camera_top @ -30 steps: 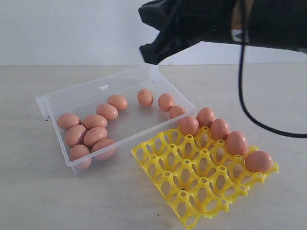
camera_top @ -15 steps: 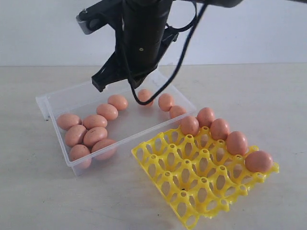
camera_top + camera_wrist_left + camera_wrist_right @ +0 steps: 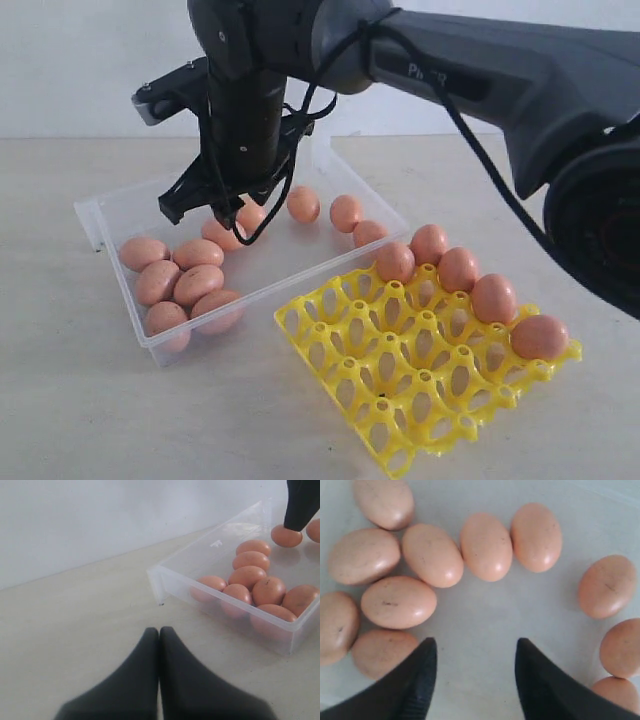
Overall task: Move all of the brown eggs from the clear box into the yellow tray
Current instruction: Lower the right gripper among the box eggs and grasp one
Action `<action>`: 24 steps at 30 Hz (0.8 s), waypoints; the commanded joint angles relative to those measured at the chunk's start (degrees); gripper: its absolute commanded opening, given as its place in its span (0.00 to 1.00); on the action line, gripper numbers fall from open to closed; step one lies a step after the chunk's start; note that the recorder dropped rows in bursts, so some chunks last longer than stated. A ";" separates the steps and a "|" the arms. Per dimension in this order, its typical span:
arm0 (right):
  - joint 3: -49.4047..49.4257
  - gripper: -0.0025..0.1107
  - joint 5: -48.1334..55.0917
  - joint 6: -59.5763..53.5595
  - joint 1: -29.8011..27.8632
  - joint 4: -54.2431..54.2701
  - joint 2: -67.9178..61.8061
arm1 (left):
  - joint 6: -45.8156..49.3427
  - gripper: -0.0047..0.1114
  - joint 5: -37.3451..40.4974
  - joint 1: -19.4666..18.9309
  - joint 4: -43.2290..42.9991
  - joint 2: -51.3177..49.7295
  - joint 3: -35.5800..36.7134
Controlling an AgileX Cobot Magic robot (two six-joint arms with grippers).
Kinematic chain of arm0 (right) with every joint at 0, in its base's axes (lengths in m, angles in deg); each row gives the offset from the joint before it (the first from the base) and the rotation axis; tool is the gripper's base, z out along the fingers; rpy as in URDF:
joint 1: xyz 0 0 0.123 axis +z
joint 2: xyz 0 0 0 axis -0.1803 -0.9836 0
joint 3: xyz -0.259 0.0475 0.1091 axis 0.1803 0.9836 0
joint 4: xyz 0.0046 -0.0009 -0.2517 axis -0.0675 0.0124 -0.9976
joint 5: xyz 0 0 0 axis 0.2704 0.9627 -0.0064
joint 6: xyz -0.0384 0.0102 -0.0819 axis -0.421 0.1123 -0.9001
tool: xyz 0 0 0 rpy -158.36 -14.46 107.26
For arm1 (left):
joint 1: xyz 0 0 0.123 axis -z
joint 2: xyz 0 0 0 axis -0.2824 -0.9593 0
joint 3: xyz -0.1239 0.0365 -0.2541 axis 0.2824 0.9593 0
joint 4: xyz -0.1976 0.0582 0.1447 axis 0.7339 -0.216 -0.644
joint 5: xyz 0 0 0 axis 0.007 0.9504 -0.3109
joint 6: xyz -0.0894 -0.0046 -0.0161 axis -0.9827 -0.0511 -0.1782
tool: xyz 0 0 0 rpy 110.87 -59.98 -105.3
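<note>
Right gripper (image 3: 200, 212), fingers spread, hovers over eggs (image 3: 198, 283) in the box (image 3: 110, 205), centre left; left gripper (image 3: 159, 630) has fingers pressed together; tray (image 3: 400, 380), lower right, holds five.

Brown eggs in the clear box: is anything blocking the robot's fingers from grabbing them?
Nothing visible is. The right gripper is open over the clear box, which has no lid on, and the brown eggs lie uncovered just ahead of its fingers.

All 3 views share the clear box (image 3: 268, 258): exterior obliquely, right wrist straight down, left wrist low.
</note>
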 commanded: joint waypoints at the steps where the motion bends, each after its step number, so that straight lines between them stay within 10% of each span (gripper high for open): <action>1: -0.51 0.53 -3.46 13.64 -0.19 -13.51 -1.56 | 0.02 0.00 -0.48 -0.04 0.45 0.11 -0.05; 24: -0.51 0.53 -21.04 24.98 -8.28 -10.01 -8.17 | 0.02 0.00 -0.48 -0.04 0.45 0.11 -0.05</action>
